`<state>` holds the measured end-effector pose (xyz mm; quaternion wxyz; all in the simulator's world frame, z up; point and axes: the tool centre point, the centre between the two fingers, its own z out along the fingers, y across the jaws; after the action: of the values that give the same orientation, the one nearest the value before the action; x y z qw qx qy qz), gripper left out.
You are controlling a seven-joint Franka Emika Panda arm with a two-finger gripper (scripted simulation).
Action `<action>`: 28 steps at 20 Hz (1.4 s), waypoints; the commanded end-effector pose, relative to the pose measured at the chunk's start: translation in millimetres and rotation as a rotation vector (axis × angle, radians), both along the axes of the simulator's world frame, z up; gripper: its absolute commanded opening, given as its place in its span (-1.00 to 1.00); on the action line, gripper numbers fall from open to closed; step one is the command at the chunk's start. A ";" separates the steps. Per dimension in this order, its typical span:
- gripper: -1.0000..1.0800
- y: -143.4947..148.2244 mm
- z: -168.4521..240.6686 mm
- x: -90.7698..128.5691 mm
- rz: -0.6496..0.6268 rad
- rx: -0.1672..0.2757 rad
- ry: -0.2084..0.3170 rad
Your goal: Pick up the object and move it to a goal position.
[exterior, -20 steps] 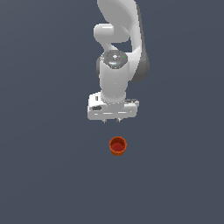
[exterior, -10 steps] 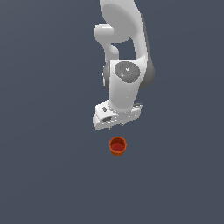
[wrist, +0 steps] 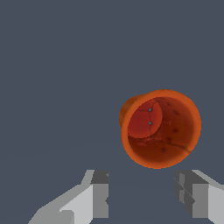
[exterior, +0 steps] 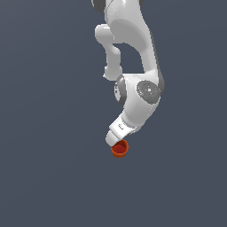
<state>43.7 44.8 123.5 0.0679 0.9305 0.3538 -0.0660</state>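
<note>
The small orange-red cup [exterior: 120, 149] stands upright on the grey floor, its darker red inside showing. In the wrist view the cup [wrist: 160, 128] fills the middle right, open mouth facing the camera. My white gripper [wrist: 142, 199] is open and empty, with one finger [wrist: 99, 194] and the other [wrist: 192, 197] standing apart, and the cup lies just beyond them, not between them. In the exterior view the gripper's end [exterior: 116, 133] hangs right above the cup's rim; the fingertips are hidden there.
The flat dark grey floor [exterior: 48, 177] spreads all around the cup. The white arm [exterior: 137, 93] bends down from above in the exterior view. No goal marker shows.
The arm has tilted and come down towards the cup. The gripper's end went from well above the cup to just over its rim. The cup has not moved.
</note>
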 end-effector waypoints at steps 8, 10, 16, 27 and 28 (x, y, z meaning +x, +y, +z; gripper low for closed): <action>0.23 14.9 -21.2 9.1 0.225 -0.043 0.067; 0.23 16.4 -23.4 10.0 0.249 -0.047 0.074; 0.23 18.0 -25.5 10.5 0.267 -0.050 0.081; 0.23 10.7 -54.2 7.2 0.273 -0.051 0.082; 0.23 10.5 -54.6 7.2 0.273 -0.051 0.082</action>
<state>50.7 55.7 70.5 0.0851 0.8683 0.4775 -0.1039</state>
